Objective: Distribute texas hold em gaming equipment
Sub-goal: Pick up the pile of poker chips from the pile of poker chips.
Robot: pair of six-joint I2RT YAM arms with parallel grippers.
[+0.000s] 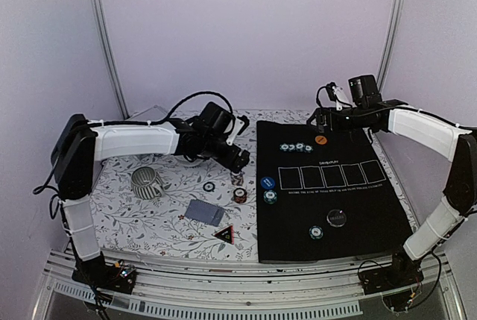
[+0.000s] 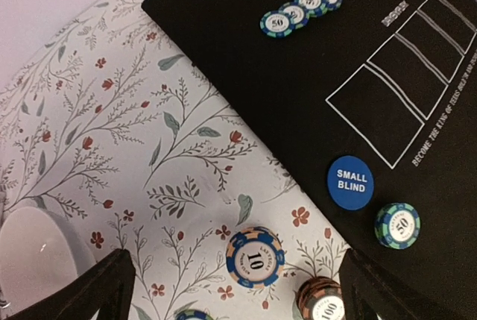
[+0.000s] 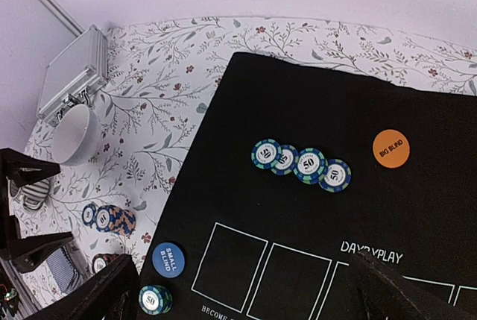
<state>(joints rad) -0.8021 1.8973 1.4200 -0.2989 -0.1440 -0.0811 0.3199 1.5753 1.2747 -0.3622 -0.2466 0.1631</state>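
left gripper [image 1: 240, 160]: released, jaws spread wide, nothing held; hangs over the cloth [image 1: 149, 223] just left of the mat [image 1: 373, 215].
right gripper [image 1: 319, 120]: also released, jaws wide, empty; over the mat's far edge.
50 row [image 3: 302, 165]: four teal chips overlapping in a line on the mat, near its far edge.
orange button [image 3: 391, 148]: on the mat just right of the row; we read "BIG BLIND".
blue button [image 2: 351, 182]: on the mat by its left edge; reads "SMALL BLIND".
lone 50 [image 2: 397, 224]: teal chip just beside the blue button, on its near side.
10 chip [image 2: 256, 257]: on the cloth just off the mat's left edge, below the left jaws.
100 chip [image 2: 322, 301]: red-brown, next to the 10 chip.
black disc [image 1: 337, 217]: near half of the mat; one more chip [image 1: 316, 232] just beside it.
cards [image 1: 203, 212]: grey-blue backs, on the cloth left of the mat.
triangle [image 1: 224, 234]: dark piece between the cards and the mat; we can't tell what it is.
mug [image 1: 147, 183]: striped, well left of the mat.
bowl [image 3: 74, 135]: white, left of the mat's far corner, with the silver case [image 3: 74, 74] beyond it.
surface: white floral cloth, with the black mat on its right part.
room: pale walls [image 1: 246, 29], metal poles [image 1: 104, 36] at the back.
mat print: five card outlines [image 1: 332, 176]; "BECOME THE KING OF TEXAS HOLD…", rest too small to read.
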